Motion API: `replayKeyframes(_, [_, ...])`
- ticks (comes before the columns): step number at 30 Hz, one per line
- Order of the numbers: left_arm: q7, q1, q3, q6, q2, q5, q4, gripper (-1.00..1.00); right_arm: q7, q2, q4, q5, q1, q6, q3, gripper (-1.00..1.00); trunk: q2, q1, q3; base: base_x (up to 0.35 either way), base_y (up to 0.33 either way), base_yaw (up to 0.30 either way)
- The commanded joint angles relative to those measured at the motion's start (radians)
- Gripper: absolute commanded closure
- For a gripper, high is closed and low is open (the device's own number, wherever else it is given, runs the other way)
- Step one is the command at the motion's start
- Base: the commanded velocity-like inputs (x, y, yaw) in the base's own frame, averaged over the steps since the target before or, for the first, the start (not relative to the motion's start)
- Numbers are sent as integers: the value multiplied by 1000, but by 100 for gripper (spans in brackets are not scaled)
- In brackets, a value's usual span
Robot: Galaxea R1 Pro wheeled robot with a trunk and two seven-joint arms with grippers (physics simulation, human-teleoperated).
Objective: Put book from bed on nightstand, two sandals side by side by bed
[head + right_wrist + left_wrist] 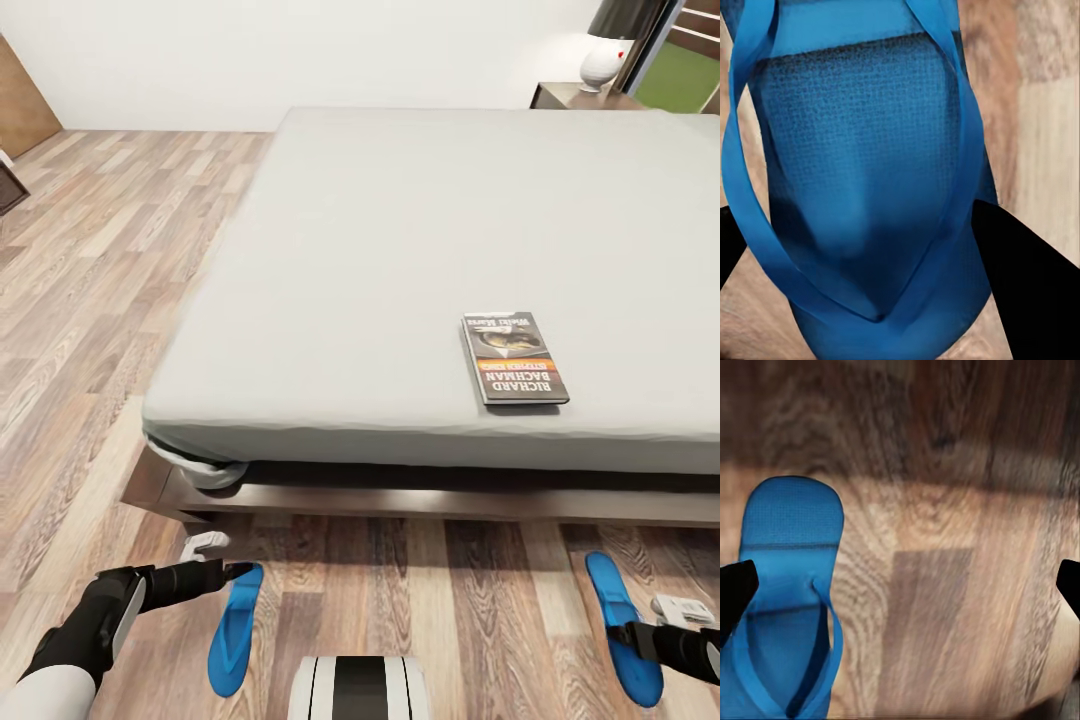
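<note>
On the floor at the foot of the bed [400, 250], the sandal step is in hand.

One sandal [235, 630] lies just beside the left gripper [232, 570], whose fingers are spread wide apart with nothing held; the other sandal [622, 628] sits between the fingers of the right gripper [630, 633], seemingly clamped, though a firm hold cannot be told. The two sandals lie well apart, so one must be brought alongside the other next. The book [514, 358] rests untouched on the mattress, the nightstand [575, 96] far beyond. Both arms are reached low and forward.
</note>
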Motion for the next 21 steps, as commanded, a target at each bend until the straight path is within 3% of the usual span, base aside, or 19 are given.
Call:
replayKeyframes(1, [-9,-1,5,4,-1,-10,-1,-100,2,0,0,-3,0,-31,-3,100,0,0,-1,0,269,0])
replayKeyframes(6, [-9,-1,5,4,-1,-10,-1,-100,0,10,19,-4,0,-87,-1,100,0,0,-1,0,277,0])
replayKeyframes(10, [-9,-1,6,4,-1,-10,-1,-100,0,93,57,-4,0,-118,-3,100,0,0,-1,0,280,0])
replayKeyframes(12, [-9,-1,6,4,-1,-10,-1,-100,0,109,61,-4,0,-123,-4,100,0,0,-1,0,281,0])
replayKeyframes(21, [-9,-1,6,3,-1,-10,0,-100,0,118,64,-7,0,-127,-10,100,0,0,-1,0,281,0])
